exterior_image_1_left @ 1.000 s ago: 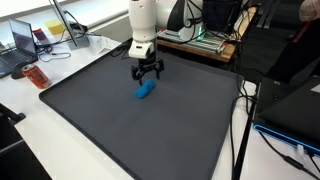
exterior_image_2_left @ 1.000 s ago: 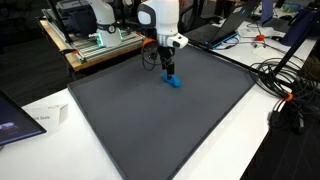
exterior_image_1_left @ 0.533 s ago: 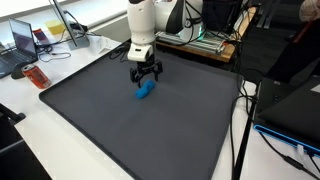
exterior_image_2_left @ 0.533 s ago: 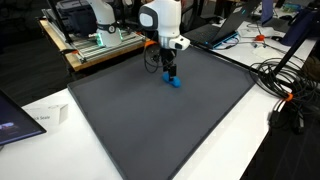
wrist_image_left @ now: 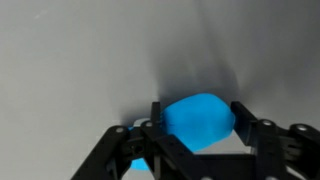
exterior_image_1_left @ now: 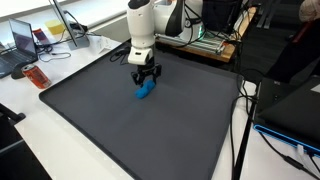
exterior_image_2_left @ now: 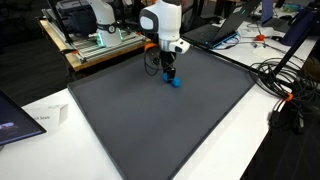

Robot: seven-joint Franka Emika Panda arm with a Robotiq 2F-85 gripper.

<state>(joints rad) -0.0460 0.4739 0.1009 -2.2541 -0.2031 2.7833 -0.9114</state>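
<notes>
Gripper (exterior_image_1_left: 146,80) sitting around blue object (exterior_image_1_left: 147,92) on dark mat (exterior_image_1_left: 110,130), far side.
We're seeing fingers (wrist_image_left: 158,116) bracketing both its sides; clamped or merely close, we cannot tell.

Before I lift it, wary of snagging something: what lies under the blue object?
Only the dark mat shows around the blue object, which the gripper straddles. The patch directly beneath is covered.

Bright blue rounded soft lump (wrist_image_left: 200,120): plain, no pattern. Flat dark grey mat (exterior_image_1_left: 120,130): uniform. Black metal gripper (exterior_image_1_left: 147,85), glossy white robot arm (exterior_image_1_left: 142,25).
</notes>
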